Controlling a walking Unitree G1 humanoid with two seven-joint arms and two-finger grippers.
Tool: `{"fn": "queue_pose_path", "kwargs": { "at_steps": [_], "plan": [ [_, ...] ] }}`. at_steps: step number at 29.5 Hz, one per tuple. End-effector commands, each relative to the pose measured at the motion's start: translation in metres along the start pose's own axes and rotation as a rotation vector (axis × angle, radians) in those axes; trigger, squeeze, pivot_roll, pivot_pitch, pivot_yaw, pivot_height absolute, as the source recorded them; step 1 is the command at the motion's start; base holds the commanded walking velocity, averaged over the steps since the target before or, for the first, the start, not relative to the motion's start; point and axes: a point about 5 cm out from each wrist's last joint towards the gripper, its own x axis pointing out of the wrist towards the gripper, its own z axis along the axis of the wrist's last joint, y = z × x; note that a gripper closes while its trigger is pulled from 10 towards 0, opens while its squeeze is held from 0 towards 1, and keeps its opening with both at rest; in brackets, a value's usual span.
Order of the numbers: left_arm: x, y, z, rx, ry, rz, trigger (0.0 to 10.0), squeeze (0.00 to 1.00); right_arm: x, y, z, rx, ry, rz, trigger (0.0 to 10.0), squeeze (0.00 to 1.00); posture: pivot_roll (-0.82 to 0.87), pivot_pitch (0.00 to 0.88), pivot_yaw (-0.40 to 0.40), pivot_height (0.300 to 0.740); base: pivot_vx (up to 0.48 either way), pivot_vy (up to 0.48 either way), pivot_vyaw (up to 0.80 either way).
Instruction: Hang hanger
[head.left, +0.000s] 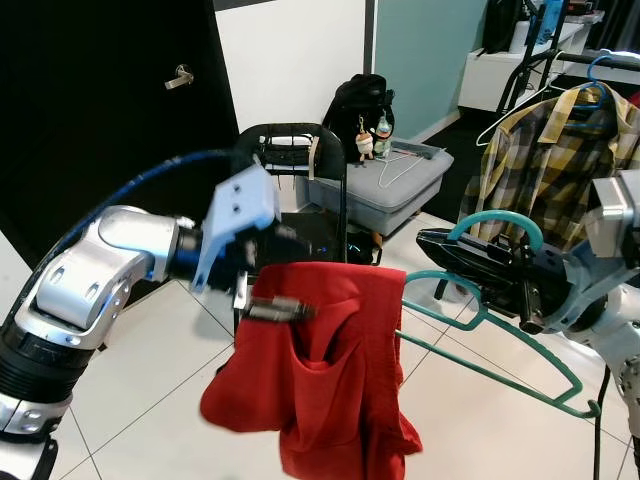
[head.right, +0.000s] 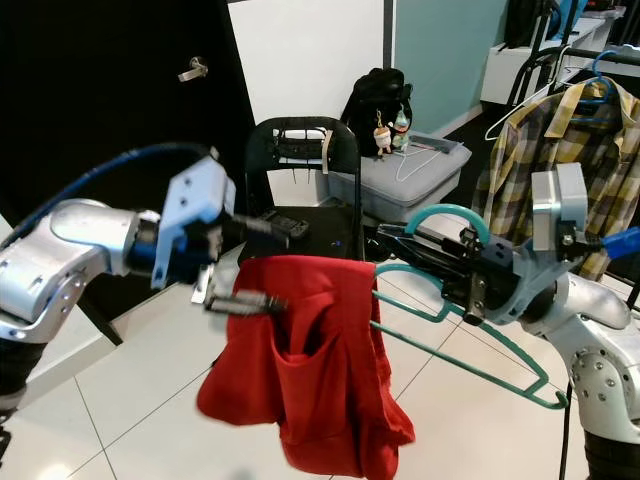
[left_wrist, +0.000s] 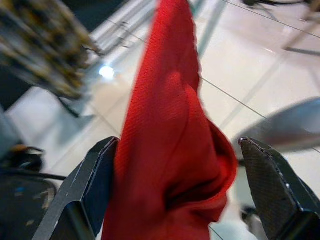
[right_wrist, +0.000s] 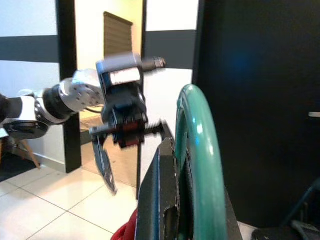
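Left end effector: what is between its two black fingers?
The red garment lies between the left end effector's fingers, seen in the left wrist view.

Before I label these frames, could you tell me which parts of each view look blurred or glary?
Left eye view: the left gripper is smeared, while the red garment is fairly sharp. Left wrist view: the background is blurred, with a glare spot on the floor tiles. Right wrist view: the green hanger is soft, close to the lens.

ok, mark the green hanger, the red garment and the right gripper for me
green hanger (head.left: 497, 366), left eye view, lower bar
red garment (head.left: 330, 390), left eye view, middle of the cloth
right gripper (head.right: 392, 243), right eye view, between its fingertips
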Motion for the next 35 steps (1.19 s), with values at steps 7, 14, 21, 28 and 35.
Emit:
{"fn": "queue_pose_path", "kwargs": {
  "at_steps": [7,14,21,28,35],
  "plan": [
    [0.005,0.001,-0.01,0.001,0.067,-0.006,10.0,0.0,0.011,0.012,0.009,-0.018,-0.025,0.094,10.0,0.0,-0.08,0.0,0.097,0.74,0.0,0.0,0.0],
    [0.005,0.003,-0.01,-0.013,0.058,0.0,2.0,0.0,0.013,0.015,0.011,-0.017,-0.033,0.112,10.0,0.0,-0.08,0.0,0.099,0.74,0.0,0.0,0.0],
    [-0.003,0.003,-0.013,-0.033,0.076,-0.02,0.0,0.0,0.014,0.017,0.01,-0.01,-0.029,0.12,10.0,0.0,-0.08,0.0,0.098,0.74,0.0,0.0,0.0],
    [-0.004,-0.001,-0.009,-0.036,0.06,-0.073,0.0,0.0,0.016,0.017,0.003,0.001,0.007,0.118,10.0,0.0,-0.08,0.0,0.101,0.74,0.0,0.0,0.0],
    [-0.002,-0.006,-0.008,-0.035,0.04,-0.125,0.0,0.0,0.017,0.013,-0.002,-0.009,0.041,0.079,10.0,0.0,-0.08,0.0,0.1,0.74,0.0,0.0,0.0]
  ]
}}
